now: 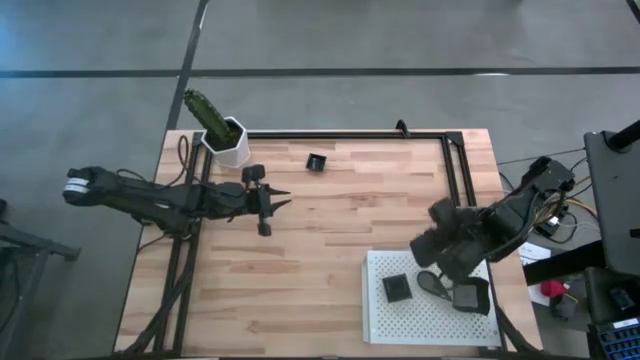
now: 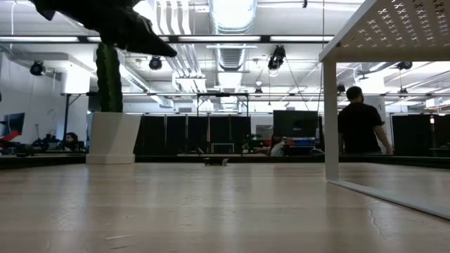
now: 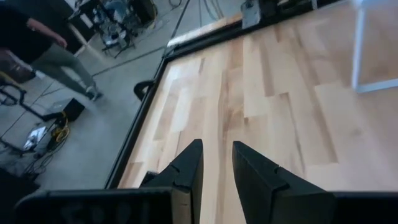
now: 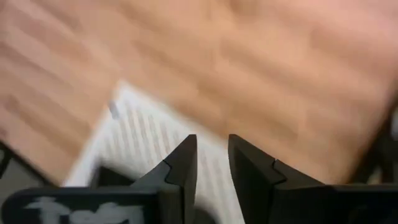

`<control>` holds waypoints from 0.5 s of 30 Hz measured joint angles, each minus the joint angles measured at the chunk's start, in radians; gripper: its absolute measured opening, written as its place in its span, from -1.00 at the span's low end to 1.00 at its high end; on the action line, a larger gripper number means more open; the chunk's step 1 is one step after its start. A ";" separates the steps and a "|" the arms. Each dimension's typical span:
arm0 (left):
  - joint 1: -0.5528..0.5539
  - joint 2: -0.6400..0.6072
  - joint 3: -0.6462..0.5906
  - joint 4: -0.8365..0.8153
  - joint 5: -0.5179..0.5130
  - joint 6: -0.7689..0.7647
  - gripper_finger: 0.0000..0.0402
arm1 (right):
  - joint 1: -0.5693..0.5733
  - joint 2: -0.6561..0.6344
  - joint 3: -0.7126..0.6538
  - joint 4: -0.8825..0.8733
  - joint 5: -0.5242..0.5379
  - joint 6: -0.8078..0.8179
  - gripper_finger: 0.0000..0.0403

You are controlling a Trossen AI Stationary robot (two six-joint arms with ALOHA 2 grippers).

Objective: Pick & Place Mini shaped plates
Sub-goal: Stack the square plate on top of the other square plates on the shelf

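One small dark square plate (image 1: 317,162) rests flat on the wooden table near its far edge, and shows tiny in the low view (image 2: 216,161). The white perforated tray (image 1: 385,325) carries a square plate (image 1: 397,289), a teardrop plate (image 1: 435,283) and another dark square plate (image 1: 470,297). My left gripper (image 1: 283,203) (image 3: 217,149) hovers open over bare wood, right of the cactus pot and short of the lone plate, holding nothing. My right gripper (image 1: 428,247) (image 4: 212,144) hangs open above the tray's far edge (image 4: 134,134), empty.
A white pot with a green cactus (image 1: 228,140) (image 2: 111,137) stands at the far left corner. A black frame (image 1: 350,134) runs along the far and side edges. The tray stands raised on legs (image 2: 329,119). A person (image 2: 360,126) stands beyond the table.
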 joint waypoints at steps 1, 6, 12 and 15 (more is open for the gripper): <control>0.010 0.014 0.003 0.000 0.000 0.000 -0.59 | 0.000 -0.010 0.000 0.000 0.069 -0.036 -0.59; 0.071 0.102 0.008 0.005 0.007 0.054 -0.59 | -0.001 -0.044 0.000 0.000 0.326 -0.227 -0.64; 0.166 0.233 0.033 0.017 0.133 0.079 -0.59 | -0.001 -0.078 0.000 0.000 0.420 -0.335 -0.66; 0.227 0.321 0.077 0.019 0.174 0.073 -0.59 | -0.001 -0.091 0.000 0.001 0.421 -0.367 -0.64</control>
